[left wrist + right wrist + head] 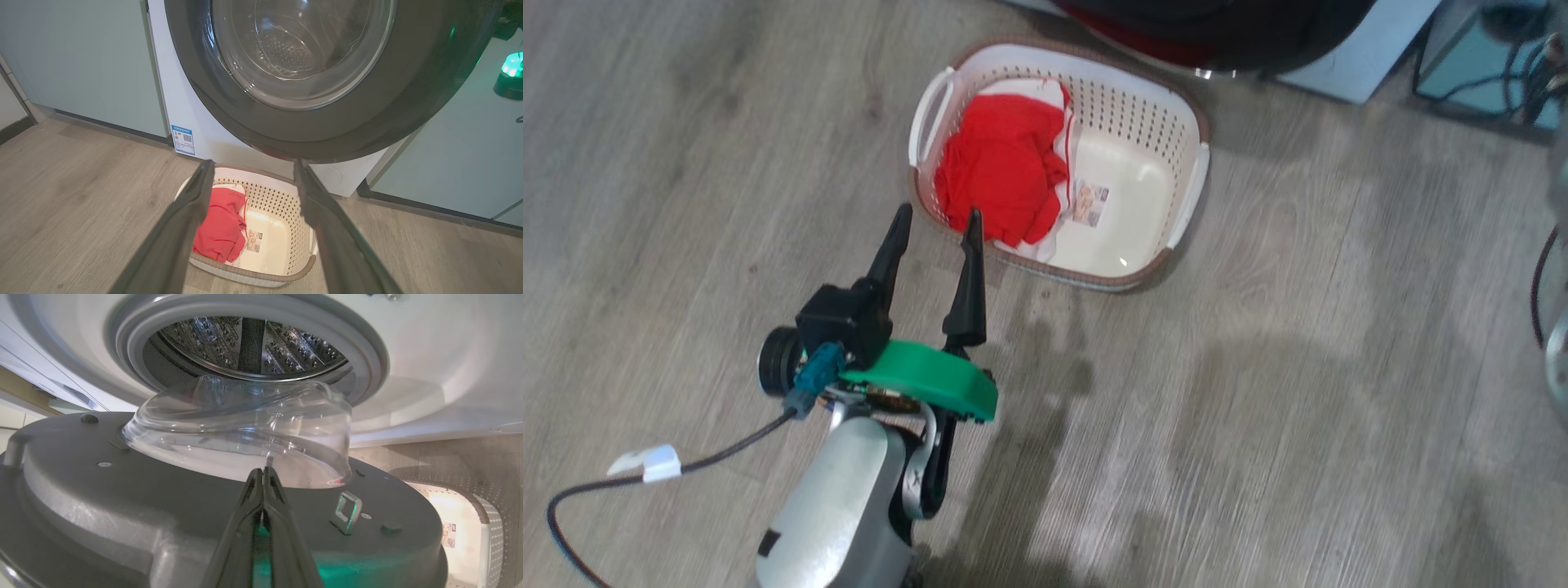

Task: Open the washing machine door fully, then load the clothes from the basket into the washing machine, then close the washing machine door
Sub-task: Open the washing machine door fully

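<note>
— How do your grippers stand?
— Nearest me, my left gripper (938, 212) has its two fingers wide apart with nothing between them. In the head view its left tip stops just short of the near rim of the basket (1127, 106) and its right tip reaches over it. My right gripper (261, 470) has its fingers pressed together, holding nothing, and points across the inner side of the washing machine door (122, 498).

— And the clothes?
— In the basket, which sits on the wood floor (1258, 408). The clothes (1001, 167) lie bunched at its left end, bright red with white cloth edged in red beneath. The right half is bare down to a sticker (1090, 204).

— What does one camera show that another doesn't?
— My left wrist view looks between my fingers into the basket, then up at the door's outer face, a glossy black rim round clear glass. Its lower edge stops just above the basket's far end in that view. My right wrist view gives the other side: a grey panel, the bulging glass bowl (245, 428) and a metal latch (347, 510). Beyond those are the grey gasket (367, 347) and the steel drum (253, 339).

— So the door stands open?
— Yes, clear of the washing machine (192, 110). A blue label (183, 139) sits low on its white front, and there are pale teal cabinets (94, 61) on either side.
</note>
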